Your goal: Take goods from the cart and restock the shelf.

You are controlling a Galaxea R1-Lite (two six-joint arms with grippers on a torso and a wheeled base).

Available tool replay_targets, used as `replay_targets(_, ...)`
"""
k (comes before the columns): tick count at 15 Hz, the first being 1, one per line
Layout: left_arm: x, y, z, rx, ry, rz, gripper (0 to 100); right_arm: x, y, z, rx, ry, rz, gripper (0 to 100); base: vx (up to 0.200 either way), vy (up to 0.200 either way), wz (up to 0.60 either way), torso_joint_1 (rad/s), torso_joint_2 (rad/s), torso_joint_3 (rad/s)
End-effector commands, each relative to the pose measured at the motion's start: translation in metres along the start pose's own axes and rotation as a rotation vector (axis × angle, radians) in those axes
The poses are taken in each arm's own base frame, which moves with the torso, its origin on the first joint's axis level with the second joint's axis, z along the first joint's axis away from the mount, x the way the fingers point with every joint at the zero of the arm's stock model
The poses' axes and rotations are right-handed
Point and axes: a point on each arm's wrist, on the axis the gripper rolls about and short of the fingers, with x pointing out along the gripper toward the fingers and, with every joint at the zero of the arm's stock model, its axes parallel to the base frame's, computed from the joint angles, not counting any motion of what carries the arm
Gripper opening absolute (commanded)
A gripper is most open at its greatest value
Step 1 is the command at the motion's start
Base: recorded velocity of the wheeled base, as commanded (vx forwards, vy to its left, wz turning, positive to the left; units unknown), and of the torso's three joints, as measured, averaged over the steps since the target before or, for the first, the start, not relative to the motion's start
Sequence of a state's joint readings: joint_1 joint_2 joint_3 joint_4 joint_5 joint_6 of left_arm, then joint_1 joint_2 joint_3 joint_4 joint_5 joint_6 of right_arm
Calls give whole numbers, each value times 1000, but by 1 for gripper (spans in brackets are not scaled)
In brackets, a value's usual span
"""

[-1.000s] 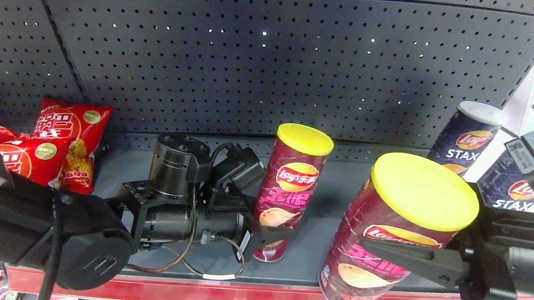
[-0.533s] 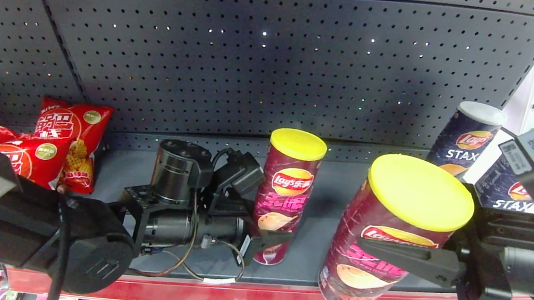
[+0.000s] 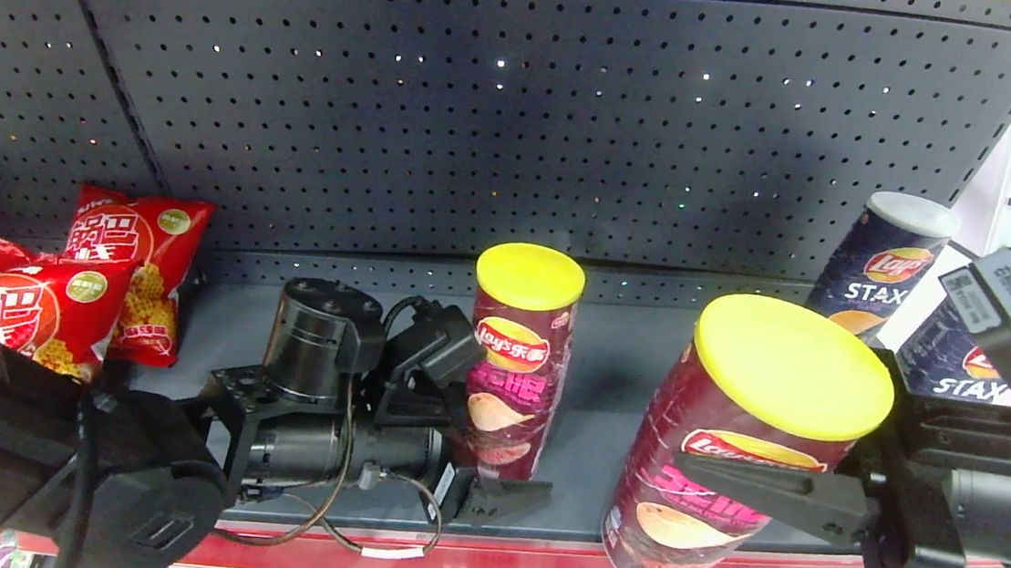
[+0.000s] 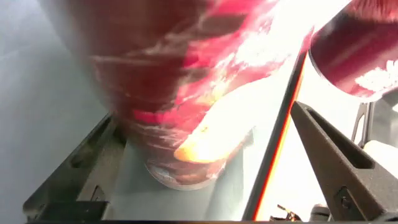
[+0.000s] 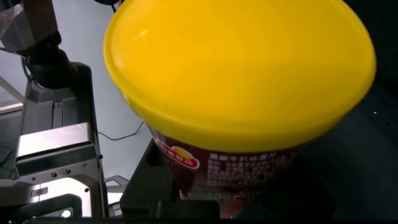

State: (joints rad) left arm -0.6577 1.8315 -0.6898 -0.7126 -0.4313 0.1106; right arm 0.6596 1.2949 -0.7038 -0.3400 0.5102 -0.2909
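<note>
Spread wide, my left pincer (image 3: pixel 508 467) lies low on the shelf (image 3: pixel 615 394), its jaws on either side of the base of the maroon chip can (image 3: pixel 513 358). That can stands upright under its yellow lid, with one jaw just beside it and the other well apart. My right pincer (image 3: pixel 731 478) is clenched on the second chip can (image 3: pixel 790 373), which is tilted at the shelf's red front edge (image 3: pixel 536 566), to the right of the standing one.
</note>
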Motion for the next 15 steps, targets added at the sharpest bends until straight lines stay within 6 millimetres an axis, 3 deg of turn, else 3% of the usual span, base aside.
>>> replay_targets(1, -8, -1, 1, 1, -7, 8, 100, 0, 0, 0, -1, -1, 0, 0, 0, 0, 0, 0, 0, 0)
replay_targets(8, -17, -6, 2, 6, -17, 6, 100, 0, 0, 0, -1, 2, 1, 0, 0, 0, 0, 0, 0, 0)
replay_targets(15, -22, -28, -1, -25, -3, -11, 100, 0, 1, -1, -1, 3, 4, 0, 0, 0, 0, 0, 0, 0)
